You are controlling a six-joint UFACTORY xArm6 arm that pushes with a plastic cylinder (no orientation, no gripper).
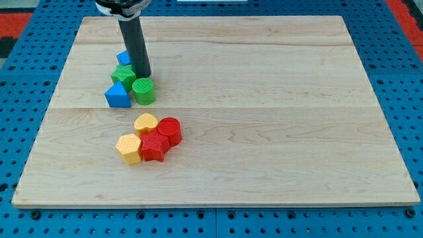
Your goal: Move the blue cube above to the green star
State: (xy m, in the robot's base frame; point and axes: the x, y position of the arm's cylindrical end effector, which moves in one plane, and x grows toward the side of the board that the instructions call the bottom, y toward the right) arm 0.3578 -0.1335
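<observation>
The blue cube (123, 58) sits at the view's upper left, partly hidden behind the rod. The green star (122, 75) lies just below it, touching it. My tip (143, 76) rests on the board right of the green star and just above a green cylinder (143, 90). A blue triangular block (117, 96) lies below the star, left of the green cylinder. These blocks form one tight cluster around my tip.
A second cluster lies lower on the wooden board (264, 99): a yellow heart (145, 123), a red cylinder (170, 129), a red star-like block (154, 146) and a yellow hexagonal block (129, 148). Blue pegboard surrounds the board.
</observation>
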